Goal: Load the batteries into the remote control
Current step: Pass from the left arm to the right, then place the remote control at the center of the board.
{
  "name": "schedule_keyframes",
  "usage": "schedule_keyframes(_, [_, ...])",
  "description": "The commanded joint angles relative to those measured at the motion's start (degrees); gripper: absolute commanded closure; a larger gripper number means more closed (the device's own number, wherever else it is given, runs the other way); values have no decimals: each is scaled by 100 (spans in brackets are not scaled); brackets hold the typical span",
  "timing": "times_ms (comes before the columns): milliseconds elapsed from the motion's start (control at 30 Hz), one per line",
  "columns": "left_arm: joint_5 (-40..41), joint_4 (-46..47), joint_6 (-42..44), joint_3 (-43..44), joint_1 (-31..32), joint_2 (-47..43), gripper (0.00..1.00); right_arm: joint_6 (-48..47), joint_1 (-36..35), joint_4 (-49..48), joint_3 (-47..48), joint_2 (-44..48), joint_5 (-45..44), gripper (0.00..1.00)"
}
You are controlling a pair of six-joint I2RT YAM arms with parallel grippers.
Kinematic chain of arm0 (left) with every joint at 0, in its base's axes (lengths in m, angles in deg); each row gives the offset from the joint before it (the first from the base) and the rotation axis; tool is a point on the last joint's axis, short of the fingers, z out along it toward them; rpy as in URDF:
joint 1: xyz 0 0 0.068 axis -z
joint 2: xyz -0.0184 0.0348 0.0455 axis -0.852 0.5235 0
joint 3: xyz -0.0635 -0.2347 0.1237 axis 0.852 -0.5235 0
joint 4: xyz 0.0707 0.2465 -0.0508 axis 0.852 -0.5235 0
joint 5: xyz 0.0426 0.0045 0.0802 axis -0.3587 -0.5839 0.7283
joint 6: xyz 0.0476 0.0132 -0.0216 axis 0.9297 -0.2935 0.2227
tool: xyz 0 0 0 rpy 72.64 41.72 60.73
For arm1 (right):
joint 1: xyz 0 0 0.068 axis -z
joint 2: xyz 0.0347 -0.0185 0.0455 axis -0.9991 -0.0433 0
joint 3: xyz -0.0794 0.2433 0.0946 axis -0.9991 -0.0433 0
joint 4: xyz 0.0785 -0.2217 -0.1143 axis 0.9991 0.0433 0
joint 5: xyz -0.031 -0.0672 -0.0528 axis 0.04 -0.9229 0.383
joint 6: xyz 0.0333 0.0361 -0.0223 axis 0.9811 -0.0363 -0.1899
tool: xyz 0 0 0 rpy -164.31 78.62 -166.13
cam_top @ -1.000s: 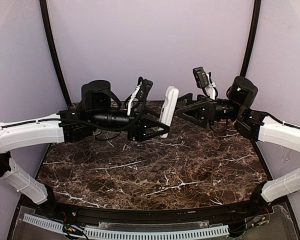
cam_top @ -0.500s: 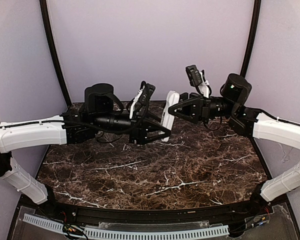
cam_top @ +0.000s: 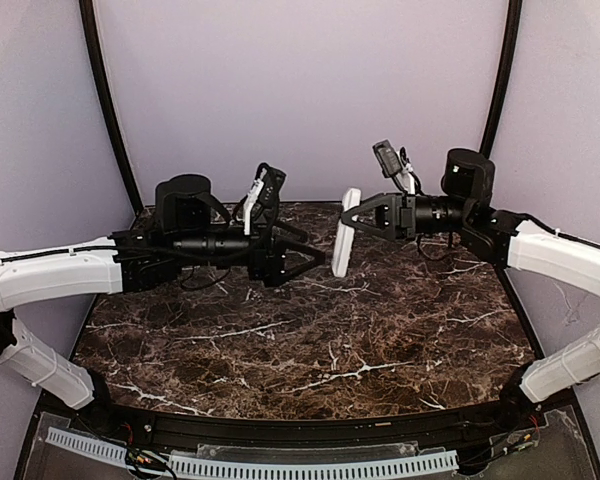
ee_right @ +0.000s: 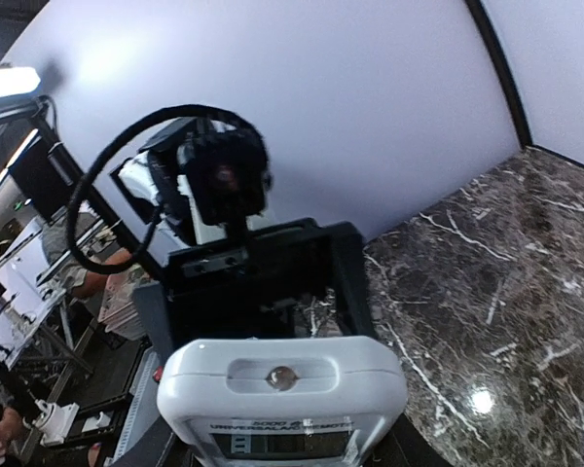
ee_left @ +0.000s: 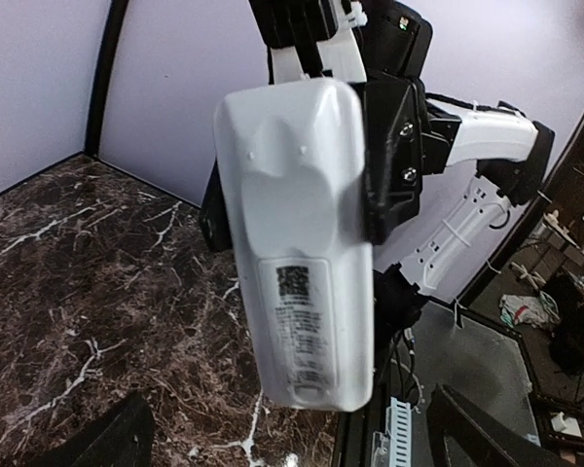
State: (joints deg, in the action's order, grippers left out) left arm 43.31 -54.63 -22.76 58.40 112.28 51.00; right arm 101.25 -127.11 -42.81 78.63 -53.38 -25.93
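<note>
While the right jaws were clamped on the remote control [cam_top: 346, 233], pinching its upper half by the long edges, the left jaws stood spread wide just beside it, touching nothing. Their dark fingertips [ee_left: 117, 440] sat well apart on either side of the left wrist view. The white handset hung nearly upright in the air over the back part of the dark marbled surface [cam_top: 310, 345], between the left arm [cam_top: 60, 275] and right arm [cam_top: 560, 255]. Its back faced the left jaws, closed and smooth, with a printed label on the lower half.
</note>
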Motion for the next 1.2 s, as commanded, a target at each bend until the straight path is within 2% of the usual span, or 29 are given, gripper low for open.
schedule_keyframes(0, [964, -511, -102, 80, -194, -368, 2, -286, 664, 1176, -1, 26, -574, 79])
schedule_keyframes(233, [1479, -1602, 18, 555, -422, -229, 1, -1389, 1351, 3404, 201, -611, -1861, 79])
schedule_keyframes(567, [1655, -1593, -67, 263, -560, 4, 1, -2559, 1457, 5473, 1441, -2247, -3720, 77])
schedule_keyframes(833, [1732, -1440, -109, -104, -570, -66, 1, -2878, 1473, 6311, 2261, -3365, -4220, 75])
schedule_keyframes(1167, [1772, -1434, -53, -178, -585, -145, 1, -2954, 1572, 6593, 2477, -4014, -4467, 71])
